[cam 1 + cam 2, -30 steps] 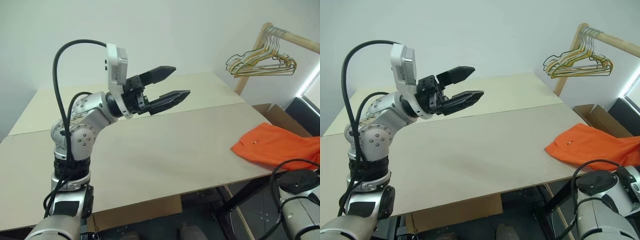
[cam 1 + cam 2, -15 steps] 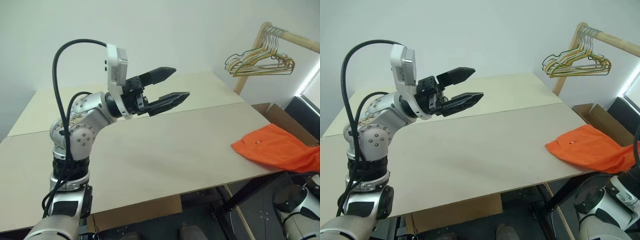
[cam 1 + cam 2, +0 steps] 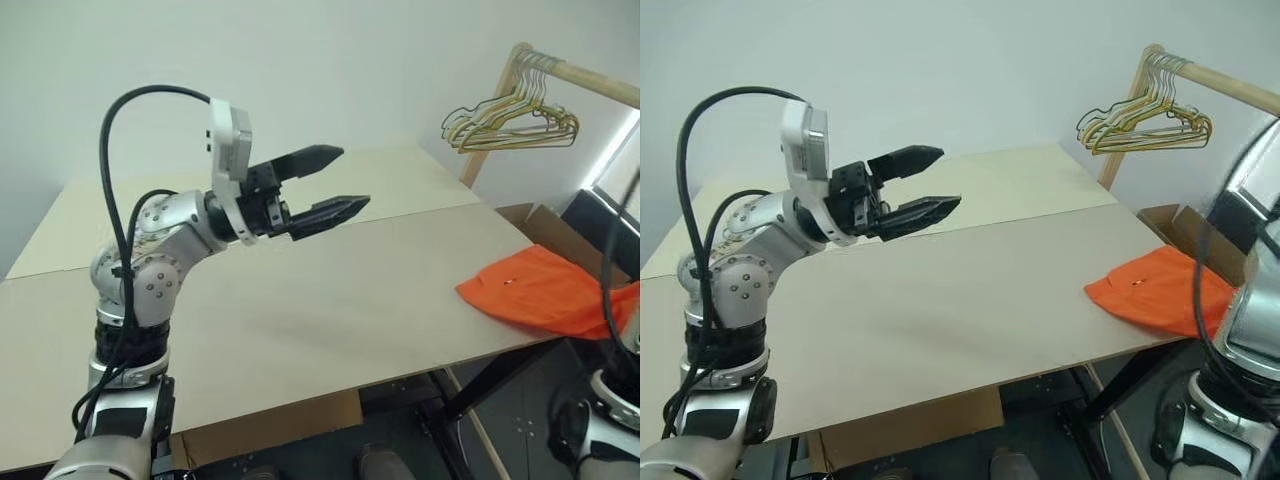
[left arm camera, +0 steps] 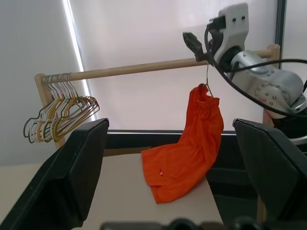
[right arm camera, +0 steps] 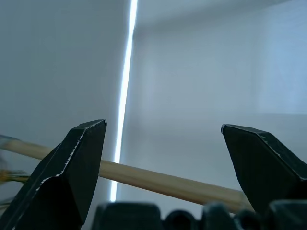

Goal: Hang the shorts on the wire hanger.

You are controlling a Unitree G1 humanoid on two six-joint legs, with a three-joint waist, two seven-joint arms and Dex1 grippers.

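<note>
Right gripper [image 5: 158, 167] has risen beside the wooden rail [image 4: 144, 69], fingers apart; orange shorts [image 4: 184, 153] hang from rail to tabletop [image 3: 300, 310]; left gripper [image 3: 335, 185] open, empty.

I'm looking over a pale beige table [image 3: 330, 300] made of two boards joined by a seam, set against a plain white wall [image 3: 300, 70]. On my right stands a wooden clothes rail [image 4: 144, 68] with a bunch of gold and dark wire hangers [image 3: 510, 125] at its end. Behind it, a bright window with a white blind [image 4: 158, 38]. A cardboard box [image 3: 535, 222] sits beside the table, another underneath [image 3: 275, 425].
</note>
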